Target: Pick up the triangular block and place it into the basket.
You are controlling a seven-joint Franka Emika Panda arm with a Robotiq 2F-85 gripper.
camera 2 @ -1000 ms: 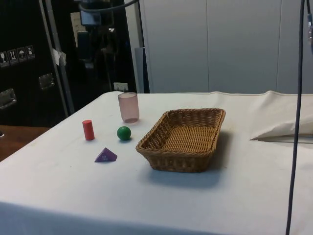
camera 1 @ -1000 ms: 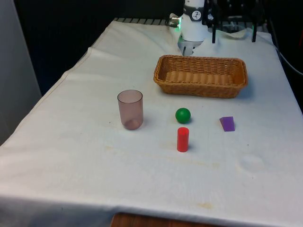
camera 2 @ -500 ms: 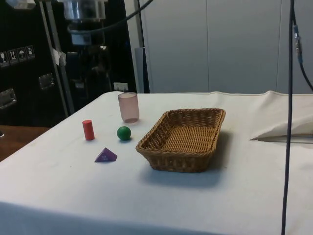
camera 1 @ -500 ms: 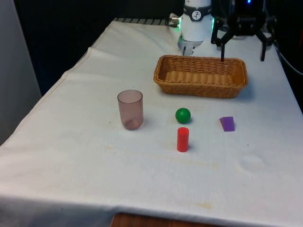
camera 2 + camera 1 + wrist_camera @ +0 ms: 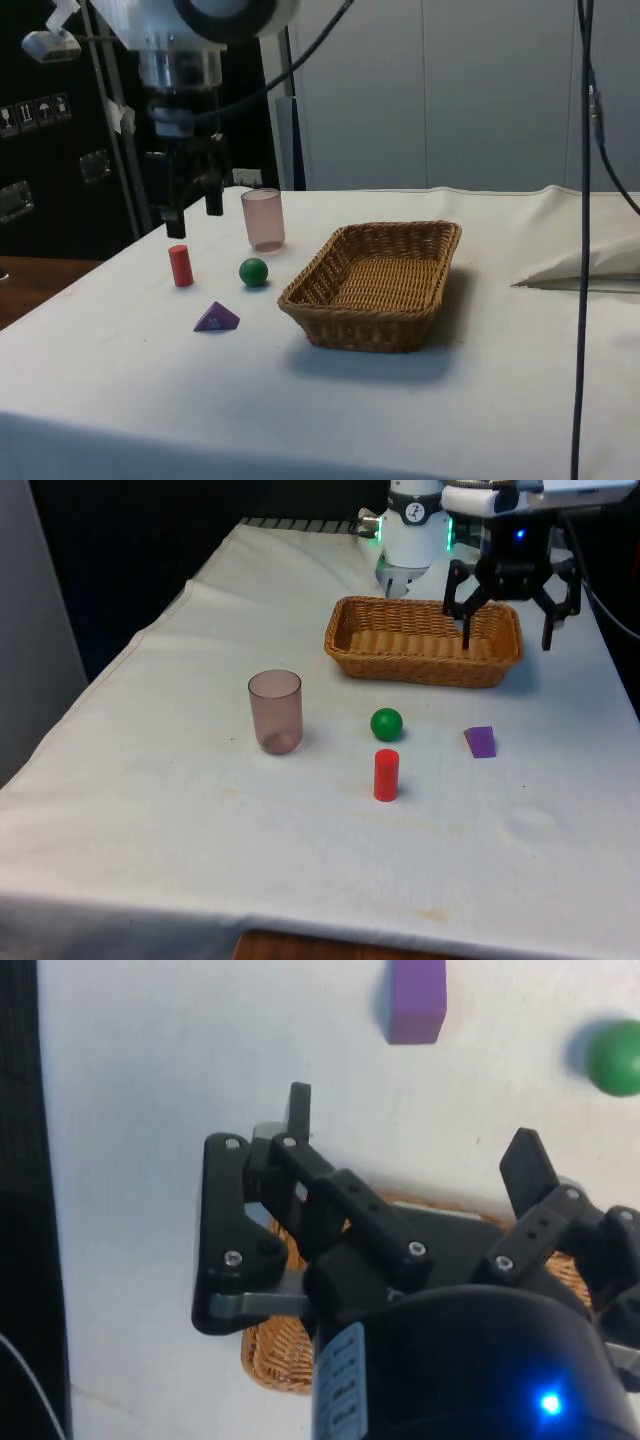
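A small purple triangular block (image 5: 480,741) is lying flat on the white cloth, well apart from the oblong wicker basket (image 5: 424,640), which is sitting upright and empty nearer the table's far end, right of the front view's middle.

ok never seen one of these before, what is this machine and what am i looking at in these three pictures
It is a white robot arm ending in a black gripper with two fingers that pinch things. The same moment is shown from across the table, from the table's side, and from a camera on the arm's wrist looking down past the fingers. On the white cloth sit a wicker basket, a pinkish see-through cup, a green ball, a red cylinder and a purple triangular block. The gripper hangs in the air with its fingers spread, holding nothing. Its job is to put the triangular block into the basket; the block lies untouched on the cloth.
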